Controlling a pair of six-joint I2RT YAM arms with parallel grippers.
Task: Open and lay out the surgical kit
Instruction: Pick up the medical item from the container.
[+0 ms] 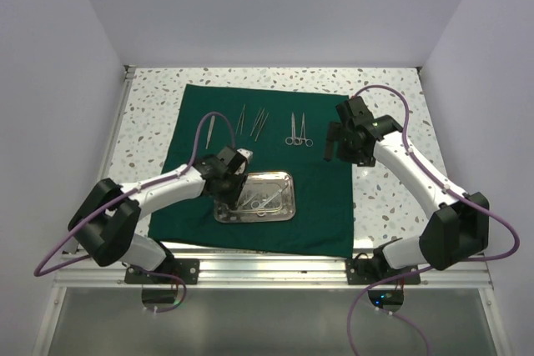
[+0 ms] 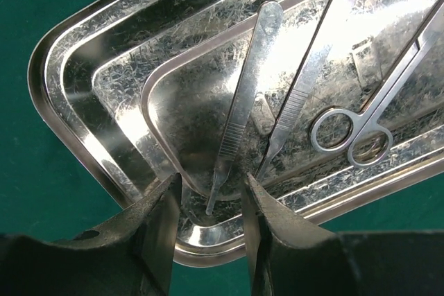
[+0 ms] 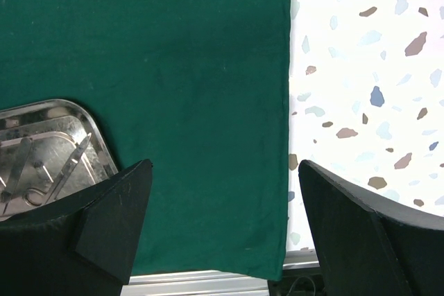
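The dark green cloth [image 1: 325,198] lies spread flat on the table. On its near half sits the steel tray [image 1: 284,210], still holding tweezers [image 2: 246,95], a second forceps [image 2: 312,67] and scissors [image 2: 368,116]. Tweezers [image 1: 211,128], thin forceps [image 1: 259,122] and scissors [image 1: 298,131] lie in a row on the cloth behind it. My left gripper [image 2: 211,195] hangs over the tray's left end, open, its fingers [image 2: 163,220] straddling the tweezers' tip without touching it. My right gripper [image 1: 346,143] hovers open over the cloth's right edge [image 3: 284,102], holding nothing.
The speckled white table [image 3: 368,67] shows right of the cloth. A tray corner [image 3: 62,143] appears at the left of the right wrist view. A metal rail [image 1: 267,266] runs along the table's near edge, and white walls close in on three sides.
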